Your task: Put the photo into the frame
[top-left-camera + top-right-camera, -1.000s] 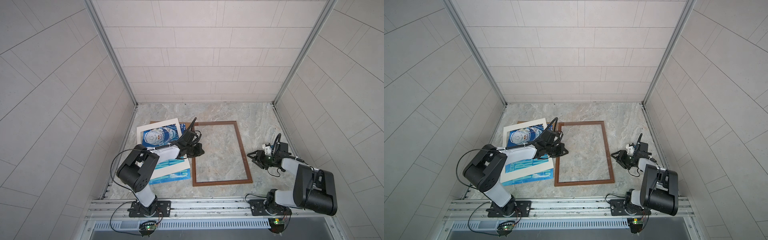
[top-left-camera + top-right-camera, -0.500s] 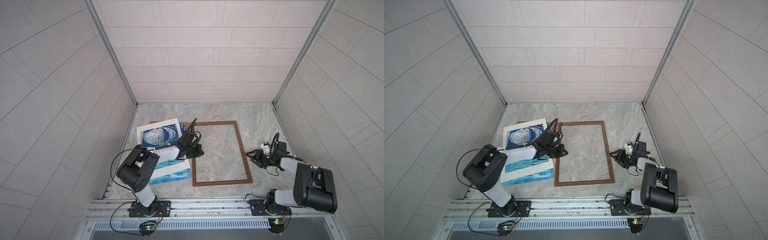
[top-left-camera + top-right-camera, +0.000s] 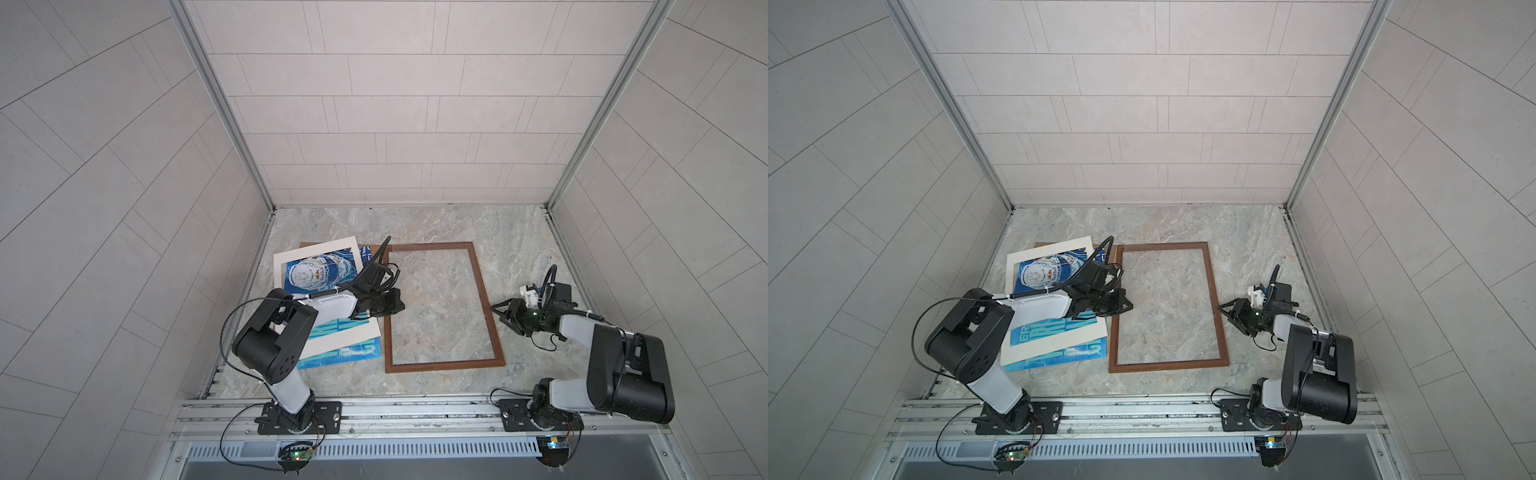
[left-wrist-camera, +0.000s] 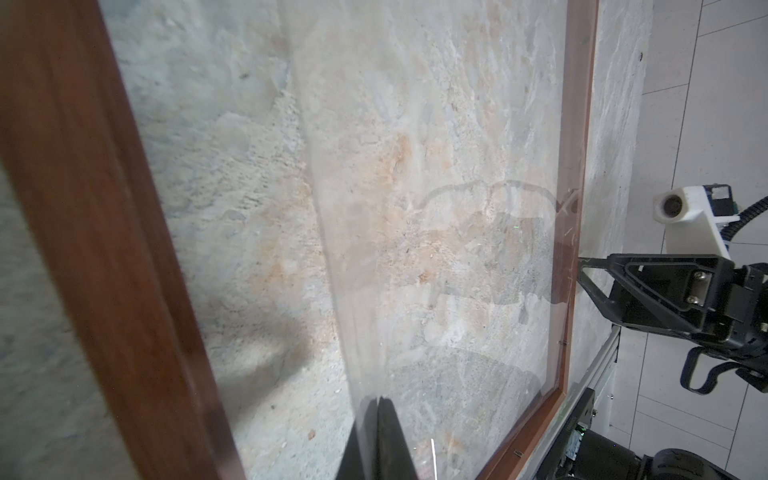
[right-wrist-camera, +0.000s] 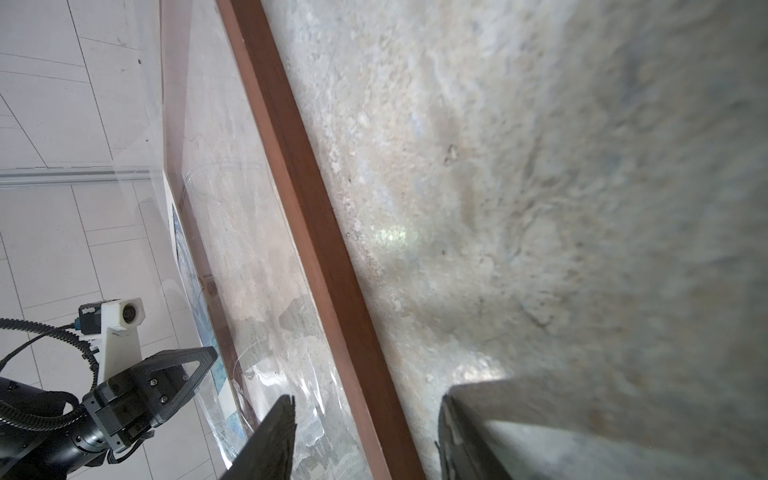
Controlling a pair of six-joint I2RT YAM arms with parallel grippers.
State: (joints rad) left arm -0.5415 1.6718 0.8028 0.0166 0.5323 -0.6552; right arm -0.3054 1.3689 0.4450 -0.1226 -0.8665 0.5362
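Note:
The frame [image 3: 444, 366] [image 3: 1169, 365] lies flat in the middle of the marble table in both top views, a clear pane inside it. The blue photo [image 3: 320, 272] [image 3: 1050, 270] lies left of it, under a white mat. My left gripper [image 3: 400, 309] [image 3: 1128, 306] [image 4: 379, 401] is shut, low over the pane just inside the frame's left rail [image 4: 104, 249]. I cannot tell whether anything thin is pinched. My right gripper [image 3: 498, 314] [image 3: 1227, 314] [image 5: 365, 405] is open at the frame's right rail [image 5: 316, 232], which runs between its fingers in the right wrist view.
The white mat [image 3: 291, 259] [image 3: 1054, 245] rests askew on the photo. A corner of a brown backing board [image 3: 307, 245] [image 3: 1042, 244] peeks out behind it. Tiled walls close in the table on three sides, and the arms' rail runs along the front.
The right gripper has edged slightly towards the frame's right rail. The left arm, the photo and the frame have not visibly moved.

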